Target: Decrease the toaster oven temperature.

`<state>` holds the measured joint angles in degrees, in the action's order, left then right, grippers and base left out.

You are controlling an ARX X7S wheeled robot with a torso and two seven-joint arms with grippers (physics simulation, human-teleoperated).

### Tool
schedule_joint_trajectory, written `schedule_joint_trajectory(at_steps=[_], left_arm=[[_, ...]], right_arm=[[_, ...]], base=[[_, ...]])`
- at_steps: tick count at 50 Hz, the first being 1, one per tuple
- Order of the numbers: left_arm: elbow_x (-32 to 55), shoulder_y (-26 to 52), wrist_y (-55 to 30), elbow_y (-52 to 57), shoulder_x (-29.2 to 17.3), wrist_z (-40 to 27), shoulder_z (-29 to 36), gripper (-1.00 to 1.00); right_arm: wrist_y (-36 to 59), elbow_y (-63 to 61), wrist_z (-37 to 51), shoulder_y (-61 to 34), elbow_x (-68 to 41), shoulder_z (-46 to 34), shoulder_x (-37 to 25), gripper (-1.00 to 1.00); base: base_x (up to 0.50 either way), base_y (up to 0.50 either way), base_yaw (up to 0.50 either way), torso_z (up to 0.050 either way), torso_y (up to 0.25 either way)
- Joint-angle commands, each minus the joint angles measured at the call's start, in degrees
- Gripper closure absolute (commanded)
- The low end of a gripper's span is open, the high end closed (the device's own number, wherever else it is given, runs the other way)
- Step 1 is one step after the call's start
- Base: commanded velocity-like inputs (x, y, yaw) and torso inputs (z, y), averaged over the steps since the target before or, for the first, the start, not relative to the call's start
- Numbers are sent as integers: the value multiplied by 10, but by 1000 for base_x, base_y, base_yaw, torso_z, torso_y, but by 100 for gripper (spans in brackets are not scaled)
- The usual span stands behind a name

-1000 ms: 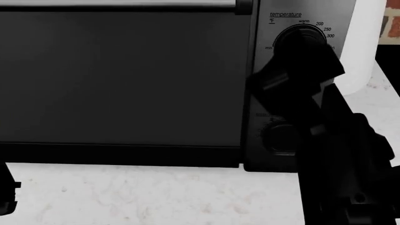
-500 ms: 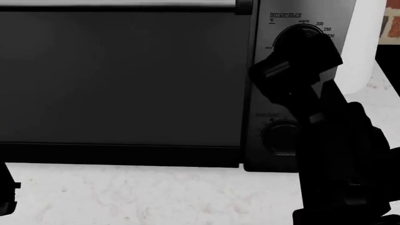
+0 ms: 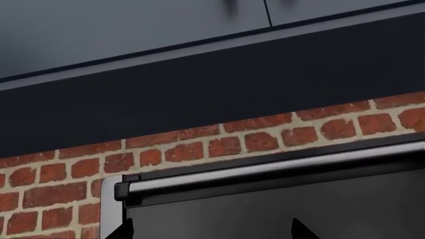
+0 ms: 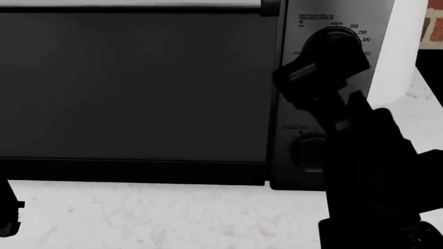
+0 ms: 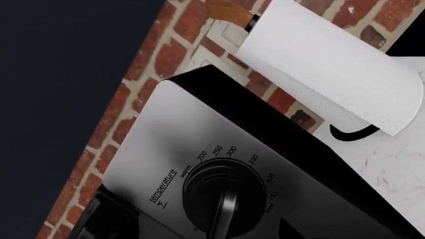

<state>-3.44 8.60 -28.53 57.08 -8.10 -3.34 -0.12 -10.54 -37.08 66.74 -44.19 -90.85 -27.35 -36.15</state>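
Observation:
The black toaster oven [image 4: 138, 88] fills the head view, with a dark glass door, a silver handle bar [image 4: 132, 5] and a control panel at its right. My right gripper [image 4: 331, 54] is pressed over the temperature knob [image 4: 339, 37] and hides most of it. In the right wrist view the knob [image 5: 222, 189] with its silver pointer bar lies between my right gripper's [image 5: 209, 234] two spread fingertips, which do not visibly touch it. My left gripper [image 3: 210, 231] is open and empty in front of the oven door [image 3: 265, 209], low at the left of the head view [image 4: 7, 207].
A second knob [image 4: 310, 150] sits lower on the panel, beside my right arm. A white paper towel roll [image 5: 332, 64] stands to the oven's right, also in the head view [image 4: 398, 46]. The oven stands on a white marble counter [image 4: 173, 218] against a brick wall [image 3: 199, 149], under dark cabinets.
My right gripper has turned on the temperature knob and shifted a little left and up, and the arm has followed it. The left gripper has not moved.

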Motion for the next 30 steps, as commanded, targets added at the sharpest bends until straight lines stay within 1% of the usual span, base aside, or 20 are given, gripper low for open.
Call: schedule_joint_trajectory(at_steps=[1,30], left_arm=[[5,-3,3,-3,-6,-6,1,-100],[17,-5,7,-8,-22,-26,8,-100]], right_arm=[[1,7,-2,0,-7,-1,3,-100],[9,38,-14,-12,-20,-8,14,-100]], base=[[0,0,0,0,0],[0,0,0,0,0]])
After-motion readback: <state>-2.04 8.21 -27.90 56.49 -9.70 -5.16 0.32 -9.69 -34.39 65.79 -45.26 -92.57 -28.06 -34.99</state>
